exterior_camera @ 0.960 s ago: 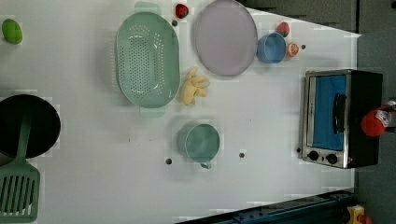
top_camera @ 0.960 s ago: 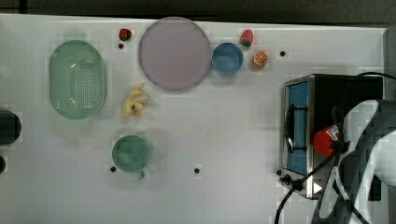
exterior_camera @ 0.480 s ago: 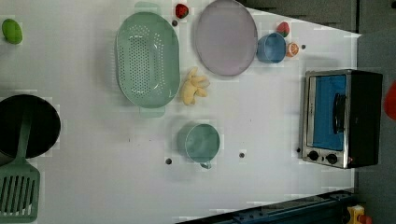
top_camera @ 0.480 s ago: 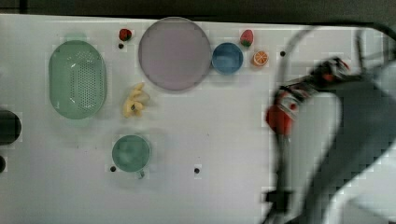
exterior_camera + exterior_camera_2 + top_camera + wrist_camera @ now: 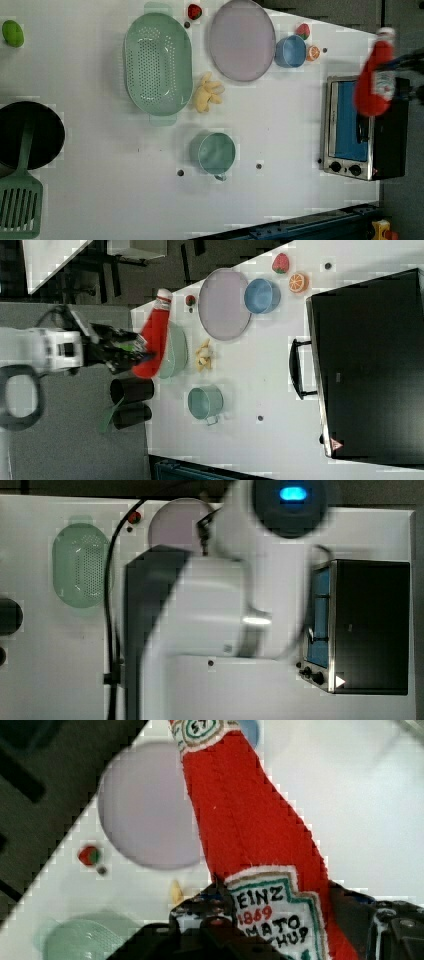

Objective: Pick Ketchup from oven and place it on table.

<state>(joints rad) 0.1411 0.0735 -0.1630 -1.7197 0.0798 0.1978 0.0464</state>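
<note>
White flat table [image 5: 280,200], boxy oven [image 5: 365,135]

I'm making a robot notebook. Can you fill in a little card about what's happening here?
hand: shut on the ketchup, carried in the air
ketchup label: the word "1869" shows in the wrist view
oven: door shut, on the table
bowl: blue, beside the plate
colander: green, next to a yellow toy
cup: green, near the middle of the table
</note>
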